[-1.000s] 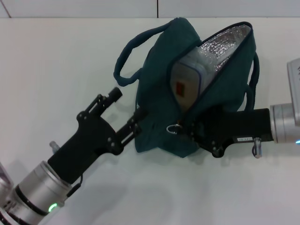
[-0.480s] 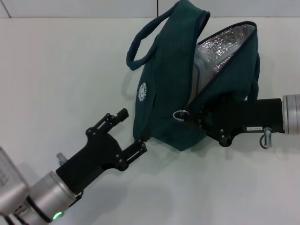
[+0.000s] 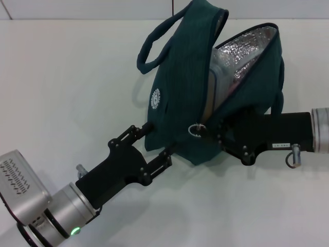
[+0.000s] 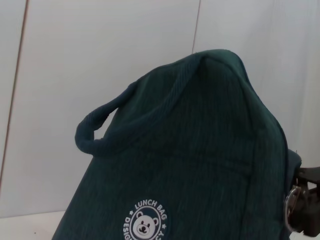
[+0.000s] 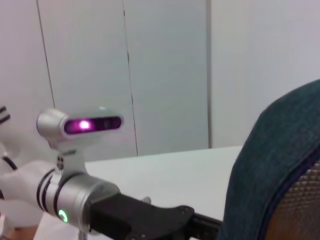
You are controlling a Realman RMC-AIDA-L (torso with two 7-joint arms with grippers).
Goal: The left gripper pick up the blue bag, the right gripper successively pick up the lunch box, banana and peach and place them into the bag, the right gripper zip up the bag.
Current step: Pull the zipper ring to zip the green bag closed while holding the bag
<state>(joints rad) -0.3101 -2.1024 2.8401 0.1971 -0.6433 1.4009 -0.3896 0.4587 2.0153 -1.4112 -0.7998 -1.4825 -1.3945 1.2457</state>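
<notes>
Toward the near left corner of the desk [image 3: 61,103], the left gripper [image 3: 154,149] reached up from its silver wrist, its two fingers spread wide around the lower near corner of the blue bag [image 3: 180,92], one on either side of the fabric. From the right edge, the right gripper [image 3: 208,133] lay level with its fingers closed at the zipper ring [image 3: 194,129]. The bag stood upright near the middle of the far edge, its mouth gaping. Inside, against the foil lining [image 3: 247,46], the lunch box [image 3: 215,92] stood on end. One handle [image 3: 154,49] looped out toward the left.
</notes>
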